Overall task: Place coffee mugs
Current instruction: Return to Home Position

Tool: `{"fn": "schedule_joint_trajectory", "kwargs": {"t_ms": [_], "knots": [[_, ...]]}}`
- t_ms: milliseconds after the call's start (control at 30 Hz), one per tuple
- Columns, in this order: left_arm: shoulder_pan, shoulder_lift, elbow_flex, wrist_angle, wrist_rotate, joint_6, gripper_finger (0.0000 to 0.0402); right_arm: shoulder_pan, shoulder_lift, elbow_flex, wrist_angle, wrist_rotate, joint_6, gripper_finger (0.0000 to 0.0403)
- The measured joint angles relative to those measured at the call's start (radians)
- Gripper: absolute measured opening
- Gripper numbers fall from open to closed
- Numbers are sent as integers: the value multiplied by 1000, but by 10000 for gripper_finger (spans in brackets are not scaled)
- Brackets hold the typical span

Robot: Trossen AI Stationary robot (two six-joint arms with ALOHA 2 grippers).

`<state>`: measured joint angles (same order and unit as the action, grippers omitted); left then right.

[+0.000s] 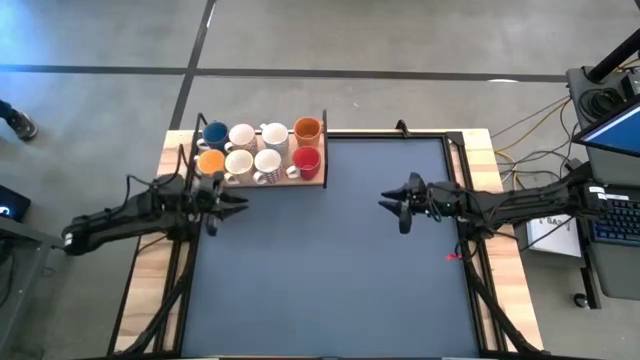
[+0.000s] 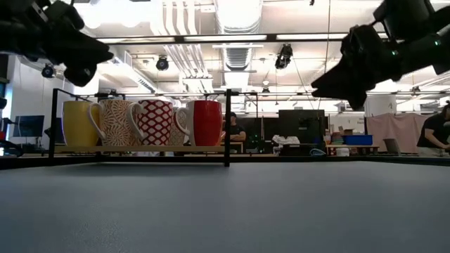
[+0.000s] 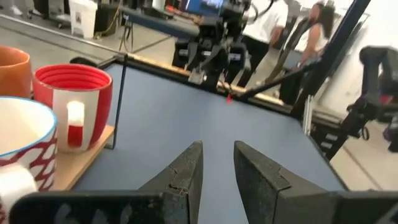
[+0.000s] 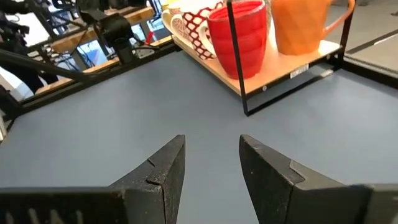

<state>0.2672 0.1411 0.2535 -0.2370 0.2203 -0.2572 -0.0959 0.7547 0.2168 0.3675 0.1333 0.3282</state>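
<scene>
Eight mugs [image 1: 241,136] stand on the shelf [image 1: 300,181] at 11 o'clock on the table [image 1: 330,290], in two rows of four. The red mug [image 1: 306,160] takes the front corner nearest the table's middle, with an orange mug [image 1: 307,129] behind it. None is on the table or in a gripper, so the placing looks done and only the retreat remains.

The left gripper [image 1: 243,200] hovers at 10 o'clock, just beside the shelf's front edge. Its fingers are a little apart with nothing between them. The right gripper [image 1: 383,203] hovers at 2 o'clock, well apart from the shelf, with its fingers spread wider and also empty.

The left arm needs the most care. Its tip points toward 3 o'clock along the shelf front, and the shelf's thin black frame [image 4: 235,56] rises close by. A good retreat probably pulls straight back toward 9 o'clock and away from the shelf before any turn of the wrist. That way no finger should catch a post or nudge the front row. Swinging toward 12 o'clock is the risk, since a light knock could tip a mug or shove the shelf.

The right arm can draw back toward 3 o'clock freely. The two grippers face each other across the middle, so moving outward keeps them apart.
</scene>
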Motion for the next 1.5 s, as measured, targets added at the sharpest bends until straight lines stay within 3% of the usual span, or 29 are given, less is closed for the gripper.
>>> {"fn": "schedule_joint_trajectory", "kwargs": {"t_ms": [500,800,1500], "knots": [[0,-4,-239,398,0,-14,73,0,0,-59,70,103,-41,141],[0,4,-243,395,-1,25,73,0,0,-75,95,160,-113,140],[0,27,-243,393,-2,20,73,0,0,-192,216,157,-110,140]]}}
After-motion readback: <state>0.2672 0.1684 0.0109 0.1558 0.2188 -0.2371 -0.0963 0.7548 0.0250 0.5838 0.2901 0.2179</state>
